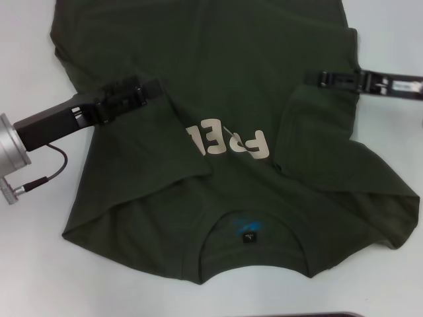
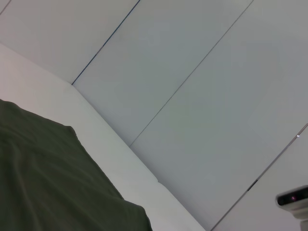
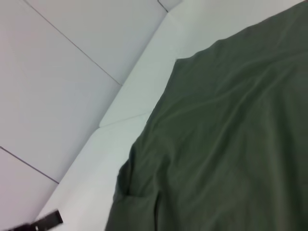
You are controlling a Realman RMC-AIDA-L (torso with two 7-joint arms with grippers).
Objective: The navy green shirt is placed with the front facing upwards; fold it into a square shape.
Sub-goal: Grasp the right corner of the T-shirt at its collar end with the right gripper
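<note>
My navy green shirt [image 1: 264, 86] lies on the white table [image 1: 39, 277], both sleeves folded inward toward the cream lettering [image 1: 228, 142]. My left gripper [image 1: 149, 91] and right gripper [image 1: 316, 78] are above it (left open, right opening); lengthwise folds remain.

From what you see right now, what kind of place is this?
Probably a lab or test room for robots, not a home. A navy green shirt lies on a plain white table, the wrist views show bare white wall panels, and a small camera is mounted there.
</note>
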